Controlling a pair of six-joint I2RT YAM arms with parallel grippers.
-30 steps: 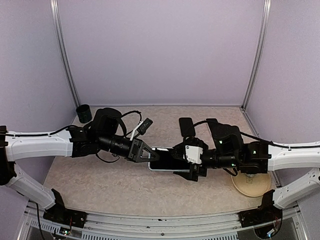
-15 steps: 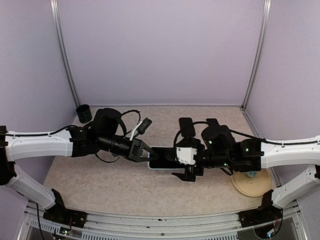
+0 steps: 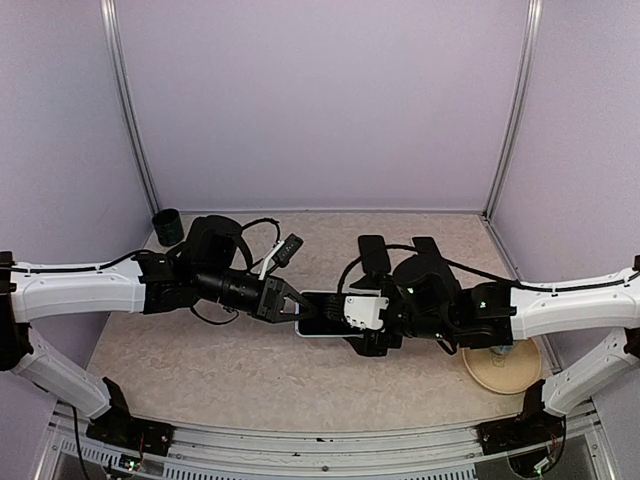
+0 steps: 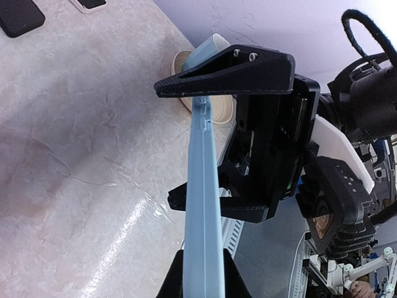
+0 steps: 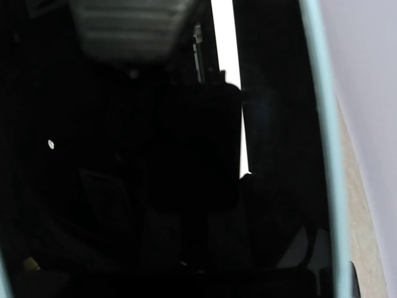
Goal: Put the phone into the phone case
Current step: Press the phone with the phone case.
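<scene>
Two grippers meet above the middle of the table [image 3: 200, 370], one coming from each side. The left gripper [image 3: 290, 305] is closed on the phone [image 3: 318, 318] and holds it by its left end. In the left wrist view its dark fingers [image 4: 175, 284] pinch the phone's light blue edge [image 4: 203, 205] at the bottom of the frame. The phone hangs in the air between the two arms with its dark screen turned up. The right gripper [image 3: 338, 318] is at the other part of the phone with its jaws very wide. In the left wrist view one black finger [image 4: 229, 73] crosses in front of the blue edge near the far end of the phone. The other finger [image 4: 236, 211] is behind the edge, nearer the middle. I cannot tell whether these fingers touch the phone. The right wrist view is almost filled by the dark glossy screen, with a thin blue rim [image 5: 325, 124] on the right. A flat black piece that looks like the phone case [image 3: 374, 252] lies on the table behind the right gripper, apart from the phone. A small black cup [image 3: 167, 226] stands in the far left corner. A round beige disc [image 3: 505, 372] lies near the right arm.
</scene>
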